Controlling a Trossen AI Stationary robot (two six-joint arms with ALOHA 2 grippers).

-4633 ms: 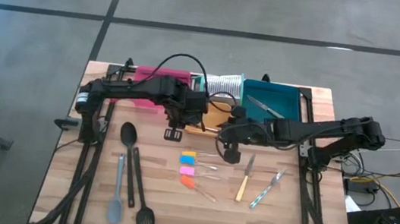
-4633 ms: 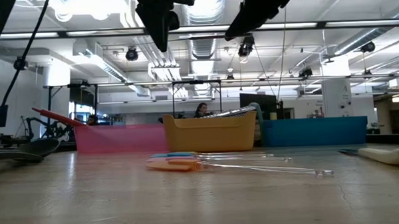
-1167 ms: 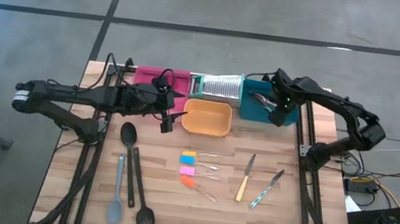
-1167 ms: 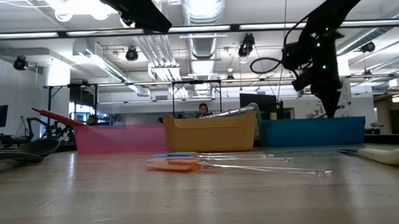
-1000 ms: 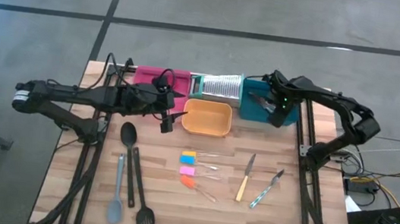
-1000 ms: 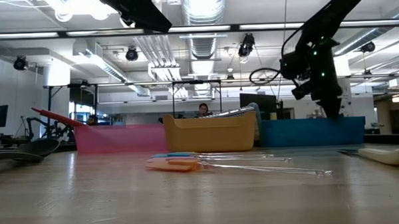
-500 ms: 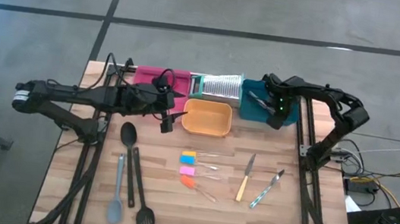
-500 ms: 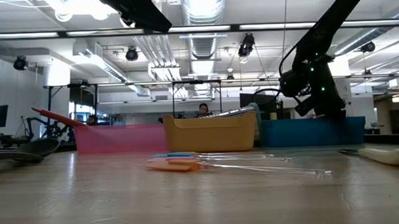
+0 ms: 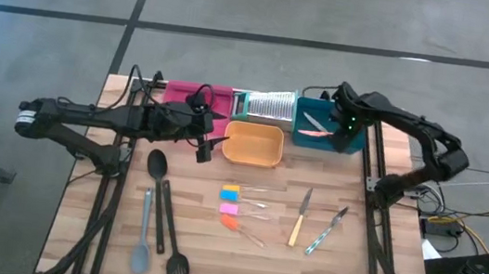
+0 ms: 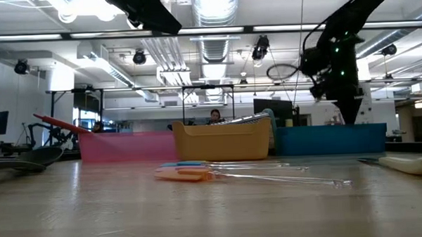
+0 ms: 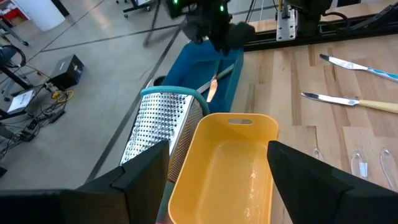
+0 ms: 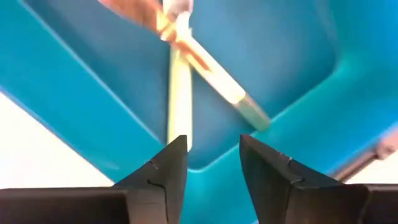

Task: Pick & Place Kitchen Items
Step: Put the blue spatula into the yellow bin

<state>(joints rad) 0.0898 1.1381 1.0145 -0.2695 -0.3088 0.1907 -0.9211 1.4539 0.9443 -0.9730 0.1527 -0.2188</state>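
Two small knives [image 12: 186,56] lie crossed in the teal tray [image 9: 314,119], directly under the right gripper [image 12: 210,163], whose fingers are parted with nothing between them. Beside that tray stands the silver ribbed grater [image 9: 267,105], then the yellow-orange tray [image 9: 254,144]. The left gripper [image 11: 217,180], spread wide and empty, hovers just short of the yellow-orange tray, away from the knives.

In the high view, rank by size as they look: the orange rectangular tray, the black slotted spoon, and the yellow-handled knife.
1. Orange rectangular tray, covers the most area.
2. Black slotted spoon, longest but thin.
3. Yellow-handled knife, shortest and slimmest.
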